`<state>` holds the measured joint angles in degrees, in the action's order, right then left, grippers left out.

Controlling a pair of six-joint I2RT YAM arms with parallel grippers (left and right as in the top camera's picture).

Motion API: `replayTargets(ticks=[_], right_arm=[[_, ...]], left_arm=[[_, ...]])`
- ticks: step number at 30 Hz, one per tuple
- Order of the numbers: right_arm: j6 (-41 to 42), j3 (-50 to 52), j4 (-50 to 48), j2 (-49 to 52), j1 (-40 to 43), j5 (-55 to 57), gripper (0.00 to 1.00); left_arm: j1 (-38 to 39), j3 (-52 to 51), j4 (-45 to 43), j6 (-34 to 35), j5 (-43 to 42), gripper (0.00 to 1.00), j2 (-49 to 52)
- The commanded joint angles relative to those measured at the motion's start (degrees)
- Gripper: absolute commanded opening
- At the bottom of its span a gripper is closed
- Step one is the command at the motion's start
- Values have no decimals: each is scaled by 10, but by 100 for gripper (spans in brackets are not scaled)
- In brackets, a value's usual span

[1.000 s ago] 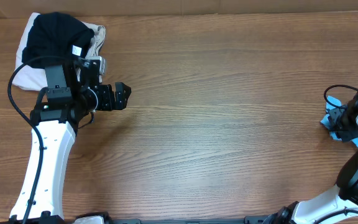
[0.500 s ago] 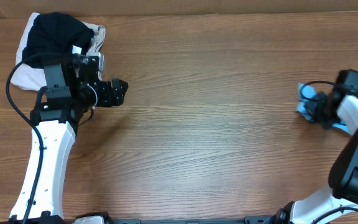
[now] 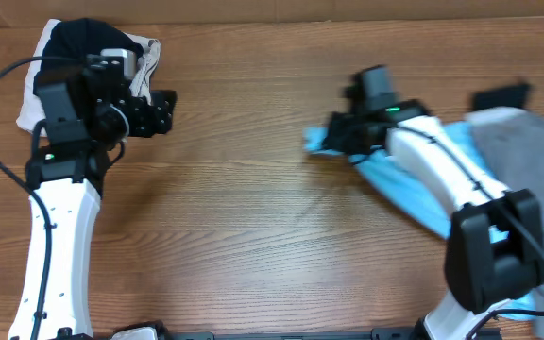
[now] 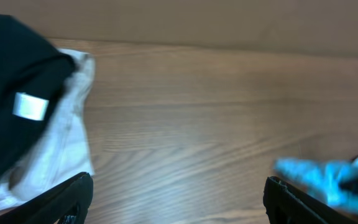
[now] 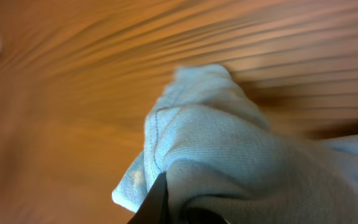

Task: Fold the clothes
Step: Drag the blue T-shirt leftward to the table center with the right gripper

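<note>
Laying-out step — right gripper (image 3: 336, 135) clamped on bunched sky-blue T-shirt (image 3: 409, 189), right of desk (image 3: 244, 227) centre. Left gripper (image 3: 165, 111) apart, empty, beside black garment (image 3: 69, 42). Next — spread shirt flat.

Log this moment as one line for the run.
right fingers: shut on sky-blue short-sleeved cloth T-shirt | left fingers: open, empty, near black cloth garment | T-shirt: bunched, not yet folded

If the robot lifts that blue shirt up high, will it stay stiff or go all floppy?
Probably floppy: where the right gripper pinches the blue shirt, the cloth bunches into soft folds, and the rest lies limp across the table. It likely slides easily on the smooth wood. It looks thin, so it is probably light.
</note>
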<state>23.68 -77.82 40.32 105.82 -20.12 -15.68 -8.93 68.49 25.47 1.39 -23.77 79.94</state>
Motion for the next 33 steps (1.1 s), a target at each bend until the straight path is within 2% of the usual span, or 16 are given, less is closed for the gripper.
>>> replayTargets(ticks=[1, 4, 7, 8, 10, 12, 14, 20, 21, 25, 29, 33], right_arm=[[-10, -46, -4, 1, -100, -39, 4], [-10, -60, -4, 1, -142, -2, 4], [-10, -63, -3, 1, -145, 5, 6], [-10, -63, 1, 1, -141, 3, 18], [-14, -63, 14, 0, -127, -10, 59], [-15, -63, 33, -3, -110, -16, 78], [-15, -67, 55, -10, -90, -15, 87], [-38, -94, 147, -48, 14, 20, 96], [-42, -95, 167, -54, 35, 49, 100], [-43, -89, 234, -51, 100, 186, 100], [-68, -64, 242, -34, 134, 238, 100], [-77, -30, 199, -21, 139, 277, 100]], left_arm=[[-24, 18, 2, 21, 12, 89, -3], [-27, 18, 12, 20, 13, 89, -3], [-27, 18, 23, 17, 13, 89, -3], [-27, 18, 26, 13, 13, 89, -3], [-27, 18, 31, 11, 14, 89, -3], [-27, 17, 32, 12, 13, 89, -3], [-27, 17, 33, 12, 12, 88, -3], [-1, 17, 60, 0, -1, 86, -2], [12, 17, 67, -2, -1, 86, -1], [74, 17, 91, -16, 3, 85, 12], [136, 17, 112, -14, 4, 84, 40], [196, 17, 134, 4, 3, 83, 85]])
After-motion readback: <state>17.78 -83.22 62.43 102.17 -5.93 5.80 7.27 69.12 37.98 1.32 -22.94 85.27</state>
